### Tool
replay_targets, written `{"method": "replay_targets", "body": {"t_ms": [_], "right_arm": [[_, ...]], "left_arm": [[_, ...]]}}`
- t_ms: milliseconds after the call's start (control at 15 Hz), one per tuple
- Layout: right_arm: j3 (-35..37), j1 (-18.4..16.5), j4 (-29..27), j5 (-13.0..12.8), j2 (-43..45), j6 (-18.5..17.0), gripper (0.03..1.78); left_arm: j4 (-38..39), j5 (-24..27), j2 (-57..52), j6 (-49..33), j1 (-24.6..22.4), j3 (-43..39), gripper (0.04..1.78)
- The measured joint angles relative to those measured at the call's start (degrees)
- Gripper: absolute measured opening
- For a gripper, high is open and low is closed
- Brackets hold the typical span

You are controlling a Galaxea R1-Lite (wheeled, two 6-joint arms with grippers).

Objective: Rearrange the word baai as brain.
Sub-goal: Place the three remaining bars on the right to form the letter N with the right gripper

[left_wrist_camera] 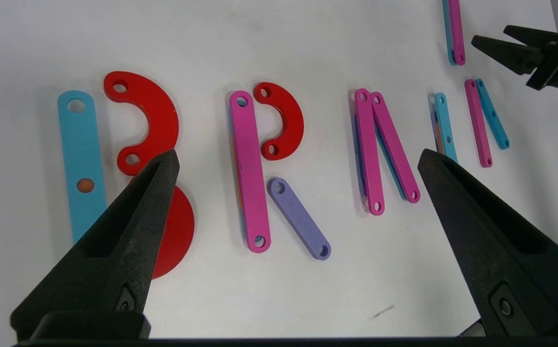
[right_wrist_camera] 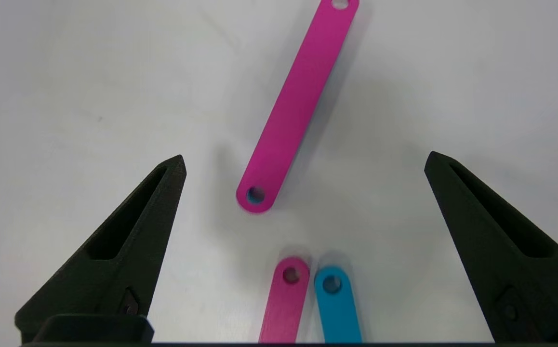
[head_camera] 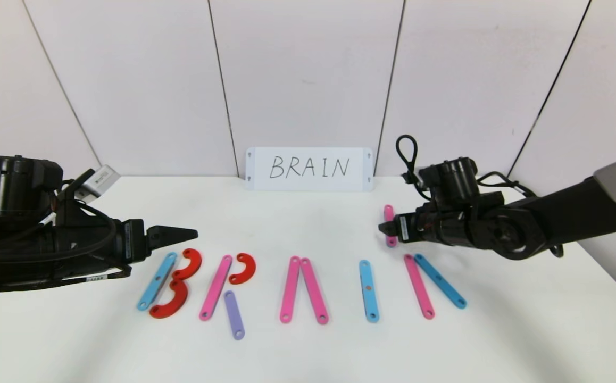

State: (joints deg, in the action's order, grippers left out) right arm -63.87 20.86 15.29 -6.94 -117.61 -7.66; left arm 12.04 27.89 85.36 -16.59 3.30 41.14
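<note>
The flat-piece letters lie in a row on the white table [head_camera: 308, 351]. B is a blue bar [head_camera: 156, 281] with two red curves [head_camera: 188, 263]. R is a pink bar [head_camera: 215, 287], a red curve [head_camera: 244, 267] and a short purple bar [head_camera: 233, 315]. A is two pink bars [head_camera: 290, 289]. I is a blue bar [head_camera: 368, 290]. A pink bar [head_camera: 419, 286] and a blue bar [head_camera: 440, 281] touch at their far ends. A loose pink bar [head_camera: 389, 223] lies behind them. My right gripper [head_camera: 381, 229] hovers open over its near end [right_wrist_camera: 259, 193]. My left gripper [head_camera: 193, 233] is open and empty above the B [left_wrist_camera: 139, 120].
A white card [head_camera: 309, 168] with handwritten BRAIN leans on the back wall. Bare table lies in front of the letters and at the far right. The right gripper also shows far off in the left wrist view [left_wrist_camera: 515, 46].
</note>
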Motion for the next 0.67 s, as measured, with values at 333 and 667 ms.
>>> {"method": "replay_targets", "body": {"t_ms": [333,667], "right_arm": [[-7.5,0.2,-0.4,-1.8,-7.0,-1.4,1.74],[-9.5,0.1,-0.4,-1.8,-10.2,-2.0,1.54]], "left_arm": [[0.0,0.0,0.0,0.0,0.0,0.0,1.74],[0.0,0.1,-0.1,0.0,0.0,0.0,1.74]]}}
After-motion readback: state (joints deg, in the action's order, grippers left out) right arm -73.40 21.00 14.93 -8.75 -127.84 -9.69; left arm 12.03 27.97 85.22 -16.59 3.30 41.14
